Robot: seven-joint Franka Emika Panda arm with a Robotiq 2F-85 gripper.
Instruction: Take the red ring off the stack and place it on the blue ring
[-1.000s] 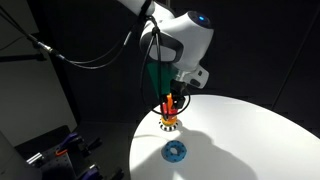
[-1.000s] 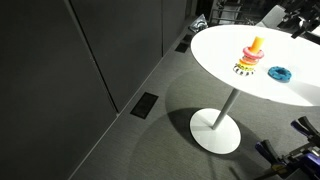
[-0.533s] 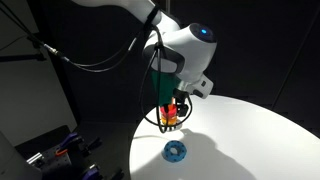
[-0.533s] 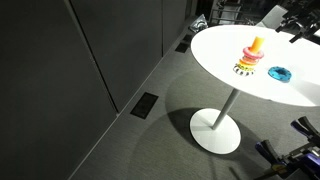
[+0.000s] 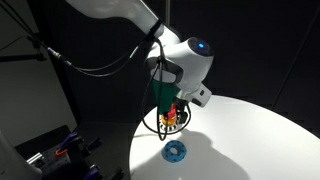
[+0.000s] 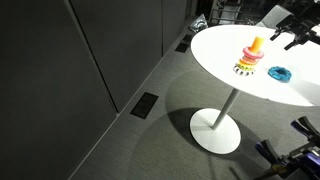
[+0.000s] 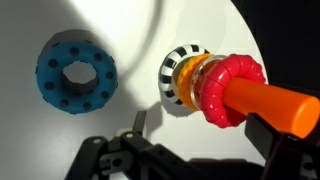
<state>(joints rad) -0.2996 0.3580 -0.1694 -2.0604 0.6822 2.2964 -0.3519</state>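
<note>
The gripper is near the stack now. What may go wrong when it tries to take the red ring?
1. The red ring sits around the orange peg. An off-centre grasp may catch the peg and tip the stack over.
2. The blue ring lies close to the stack's base, so the gripper may knock it aside while going down.

Dim, near-black room in both exterior views, small and coarse in detail; white table point(image 5: 250, 140) lit hard from above, close to glare; wrist view bright and sharp at centre, a soft grey shadow beside the stack point(image 7: 178, 70), lower edge dark.
</note>
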